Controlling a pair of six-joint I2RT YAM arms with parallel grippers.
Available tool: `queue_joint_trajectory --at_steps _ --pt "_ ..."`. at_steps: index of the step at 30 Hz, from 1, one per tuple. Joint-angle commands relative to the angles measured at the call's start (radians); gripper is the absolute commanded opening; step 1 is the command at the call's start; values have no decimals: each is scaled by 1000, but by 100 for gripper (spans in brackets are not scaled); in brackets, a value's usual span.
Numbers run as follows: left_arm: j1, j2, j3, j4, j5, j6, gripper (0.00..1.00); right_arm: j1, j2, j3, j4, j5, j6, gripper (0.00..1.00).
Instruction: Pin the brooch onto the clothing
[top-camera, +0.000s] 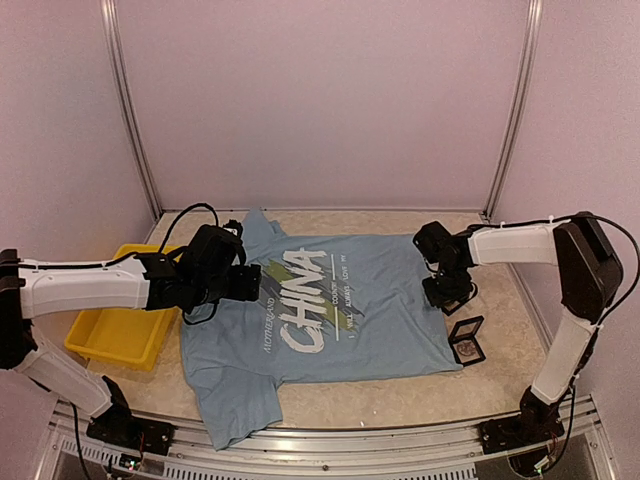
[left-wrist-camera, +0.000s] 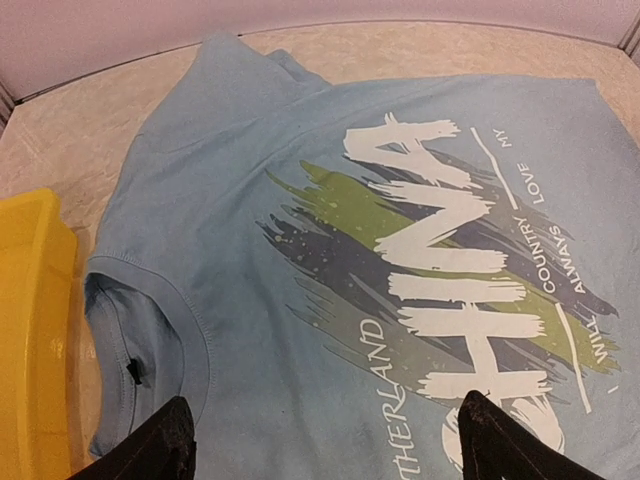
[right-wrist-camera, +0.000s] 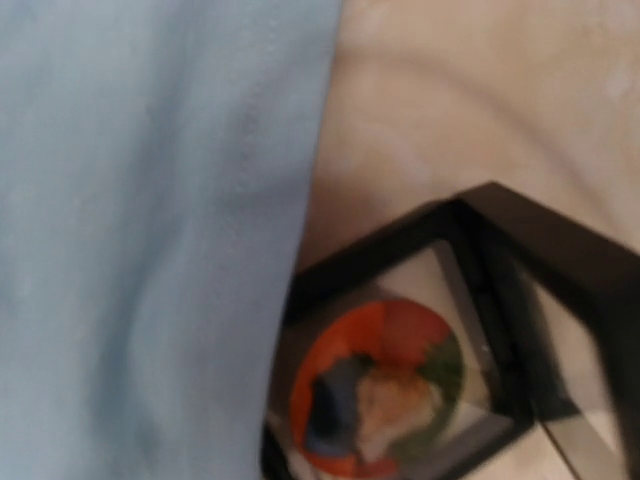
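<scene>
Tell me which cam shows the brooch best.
Right wrist: the round, orange-rimmed brooch fills the lower frame, sitting in its black case beside the shirt, though blurred. Top external shows it only as a speck. Left wrist doesn't show it.

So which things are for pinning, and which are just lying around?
For the job:
- shirt
- brooch
- box holding the brooch

Just lying about:
- yellow bin
</scene>
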Motion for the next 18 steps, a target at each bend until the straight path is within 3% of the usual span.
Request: queue_joint_trajectory --at_steps 1,18 --pt "11 13 4 2 1 20 86 -12 63 15 19 69 -8 26" --pt "24 27 26 -27 4 31 86 -99 69 18 88 67 -88 28"
